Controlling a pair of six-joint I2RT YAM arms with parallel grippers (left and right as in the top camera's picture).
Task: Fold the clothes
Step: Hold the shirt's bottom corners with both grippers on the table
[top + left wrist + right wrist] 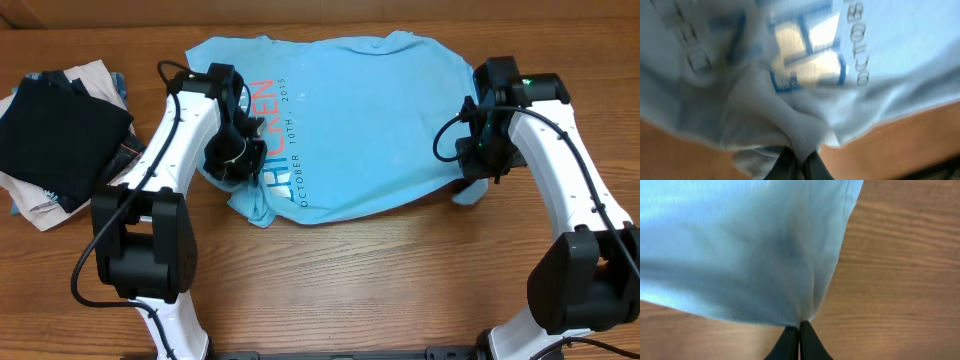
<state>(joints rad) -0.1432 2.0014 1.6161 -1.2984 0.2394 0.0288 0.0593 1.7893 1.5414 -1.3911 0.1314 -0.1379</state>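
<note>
You have one light sky-blue short-sleeved cotton T-shirt (370, 110) on the brown wooden counter (380, 290). It lies spread out between the two white-and-black arms, with its blue and orange-red printed lettering facing up, near the left arm. The bottom corner below the lettering is folded and wrinkled.

Your left end effector (233, 160) sits on the shirt's left edge, beside the lettering. In the left wrist view, this end effector (799, 167) is clenched, and a bunch of the blue cloth is pinched between its two black fingers. This view is blurred.

Your right end effector (479, 165) is at the right edge of the T-shirt. In the right wrist view it (799, 342) is also clenched, and the two fingers grasp the blue cloth just at its border, with bare wood to the right of it.

At the far left of the counter there is one pile of folded clothes, apart from the T-shirt: one black folded garment (60, 135) on top and white and beige garments (90, 75) under it. How many light ones there are, I cannot tell.
</note>
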